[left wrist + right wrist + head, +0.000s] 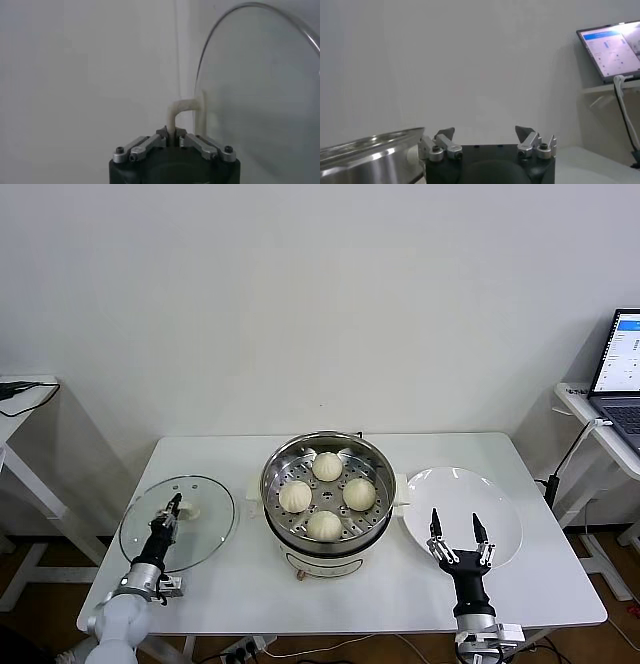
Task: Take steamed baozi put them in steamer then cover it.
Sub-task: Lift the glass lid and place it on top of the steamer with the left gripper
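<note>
Several steamed baozi [327,466] sit on the perforated tray inside the steamer [275,459], a shiny steel pot at the table's middle. The cover [205,529], a clear glass lid, lies flat on the table to the left of the pot. My left gripper [175,506] is shut on the cover's cream-white handle [181,106], which runs between the fingertips of the left gripper [172,134]. My right gripper [458,530] stands open over the white plate, nothing between its fingers; the right gripper [485,132] has the steamer's rim [370,145] beside it.
A bare white plate [495,499] lies right of the steamer. A laptop [622,374] stands on a side table at far right, with a cable hanging down. Another side table is at far left.
</note>
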